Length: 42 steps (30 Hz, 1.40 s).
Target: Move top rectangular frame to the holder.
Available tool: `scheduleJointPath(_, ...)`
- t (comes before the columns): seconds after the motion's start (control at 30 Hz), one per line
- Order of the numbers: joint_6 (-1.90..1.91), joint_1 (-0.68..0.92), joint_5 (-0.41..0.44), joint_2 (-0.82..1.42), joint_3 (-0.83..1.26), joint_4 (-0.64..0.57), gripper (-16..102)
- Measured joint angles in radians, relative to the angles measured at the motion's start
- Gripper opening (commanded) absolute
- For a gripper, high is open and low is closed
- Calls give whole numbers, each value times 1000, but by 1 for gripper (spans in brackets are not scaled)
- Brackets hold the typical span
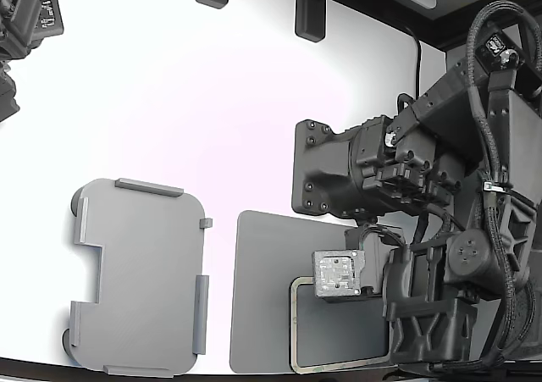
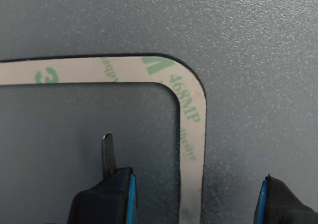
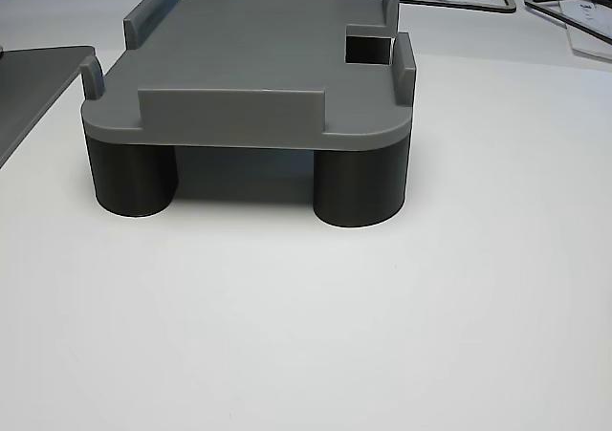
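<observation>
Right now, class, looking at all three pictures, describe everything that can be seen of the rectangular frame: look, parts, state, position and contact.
The rectangular frame is a thin, flat, beige band with rounded corners and an open centre, printed with green lettering like a paper adhesive liner. It lies flat on the dark grey mat, near the exterior view's lower edge, partly hidden by the arm. The gripper is above one side, open jaws straddling the band, not visibly touching it. It is not on the holder.

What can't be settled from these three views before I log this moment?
- Frame: in the exterior view the arm covers its right part; the wrist view's edges cut it off.
- Gripper: only the fingertips show in the wrist view. They aren't touching the frame.
- Mat: partly under the arm in the exterior view.
- Holder: its far edge is cut off in the other view.
</observation>
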Motion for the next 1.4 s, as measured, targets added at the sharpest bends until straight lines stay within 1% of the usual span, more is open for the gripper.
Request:
scheduleJointPath(0.43,-18,20,-21,-110,-28,-25,100)
scheduleJointPath(0.5,-21,20,-21,-123,-29,-28,96)
scheduleJointPath(0.63,-25,20,-18,-127,-28,-32,83)
scheduleJointPath(0.7,-18,20,-18,-130,-23,-34,80)
scheduleJointPath(0.83,-14,20,-17,-132,-15,-38,79)
scheduleJointPath(0.93,-9,20,-17,-132,2,-43,81)
scheduleJointPath(1.0,-6,20,-20,-132,8,-44,79)
scheduleJointPath(1.1,-5,20,-20,-132,15,-51,70)
scheduleJointPath(1.27,-3,20,-20,-132,20,-61,51)
scheduleJointPath(1.33,-3,20,-18,-132,20,-61,42)
scheduleJointPath(1.4,-3,20,-18,-132,20,-60,30)
